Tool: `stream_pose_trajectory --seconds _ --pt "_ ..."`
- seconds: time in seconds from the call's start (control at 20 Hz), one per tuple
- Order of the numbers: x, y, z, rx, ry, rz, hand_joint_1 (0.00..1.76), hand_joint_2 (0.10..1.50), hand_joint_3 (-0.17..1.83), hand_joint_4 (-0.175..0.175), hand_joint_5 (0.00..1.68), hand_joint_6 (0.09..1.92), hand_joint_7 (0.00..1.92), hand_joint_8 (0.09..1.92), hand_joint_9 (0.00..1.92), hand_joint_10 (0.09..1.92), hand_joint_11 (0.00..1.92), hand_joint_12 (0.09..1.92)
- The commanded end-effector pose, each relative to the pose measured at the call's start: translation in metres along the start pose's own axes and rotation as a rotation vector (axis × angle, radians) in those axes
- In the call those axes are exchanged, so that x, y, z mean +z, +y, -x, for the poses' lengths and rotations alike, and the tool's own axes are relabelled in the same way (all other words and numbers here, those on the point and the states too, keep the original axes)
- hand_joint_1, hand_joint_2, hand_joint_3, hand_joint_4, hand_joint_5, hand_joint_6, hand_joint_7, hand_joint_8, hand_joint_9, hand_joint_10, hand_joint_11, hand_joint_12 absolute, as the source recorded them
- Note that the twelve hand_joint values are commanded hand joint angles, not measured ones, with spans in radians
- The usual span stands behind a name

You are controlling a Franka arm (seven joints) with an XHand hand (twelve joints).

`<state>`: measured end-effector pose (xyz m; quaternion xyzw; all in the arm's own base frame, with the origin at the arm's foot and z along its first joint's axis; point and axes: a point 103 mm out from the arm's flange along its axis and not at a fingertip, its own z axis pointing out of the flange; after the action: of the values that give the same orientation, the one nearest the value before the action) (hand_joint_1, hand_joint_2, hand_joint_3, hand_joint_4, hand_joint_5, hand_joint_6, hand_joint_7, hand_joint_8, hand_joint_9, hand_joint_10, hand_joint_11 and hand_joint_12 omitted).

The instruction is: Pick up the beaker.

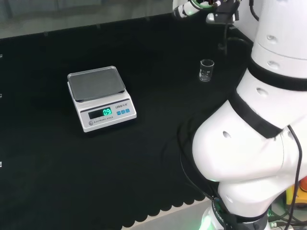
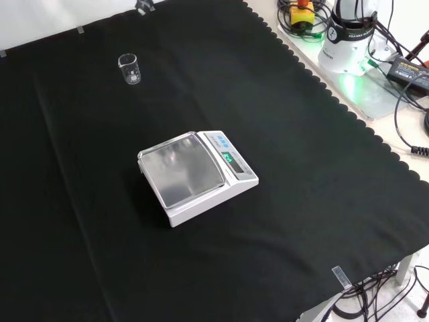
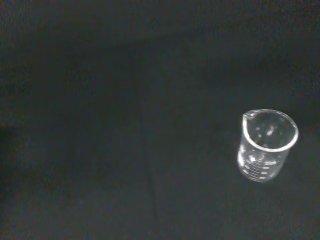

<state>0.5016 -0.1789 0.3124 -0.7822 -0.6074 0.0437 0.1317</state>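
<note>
A small clear glass beaker (image 1: 206, 70) stands upright and looks empty on the black cloth, just left of the arm's white links in the head view. In the front view the beaker (image 2: 130, 69) is at the upper left, far from the scale. The wrist view looks down on the beaker (image 3: 266, 145) from above, spout and printed marks showing, with bare cloth around it. The hand (image 1: 192, 8) hangs high at the head view's top edge, well above and beyond the beaker and not touching it. A tip of the hand (image 2: 144, 7) shows at the front view's top edge.
A white digital scale (image 1: 100, 98) with a grey pan and a lit display sits mid-cloth, also the scale (image 2: 194, 174) at the front view's centre. The arm's base (image 2: 348, 40) and cables lie beyond the cloth's scalloped edge at the front view's upper right.
</note>
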Motion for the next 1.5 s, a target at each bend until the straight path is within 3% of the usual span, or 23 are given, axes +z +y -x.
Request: stream_pose_trajectory --seconds 0.05,0.4,0.55,1.5 --pt "0.024 0.027 0.036 0.077 0.052 -0.069 0.37 0.73 0.11 -0.091 0.19 0.09 0.06 0.09 0.00 0.41 0.00 1.43" --pt "0.056 0.045 0.049 0.115 0.094 -0.149 0.35 0.73 0.09 -0.088 0.22 0.09 0.05 0.09 0.00 0.40 0.00 1.42" --pt "0.069 0.052 0.052 0.120 0.128 -0.182 0.34 0.75 0.06 -0.084 0.25 0.09 0.01 0.19 0.00 0.38 0.00 1.41" --pt "0.136 0.072 0.074 0.187 0.173 -0.315 0.32 0.76 0.05 -0.083 0.29 0.09 0.00 0.24 0.00 0.36 0.00 1.40"
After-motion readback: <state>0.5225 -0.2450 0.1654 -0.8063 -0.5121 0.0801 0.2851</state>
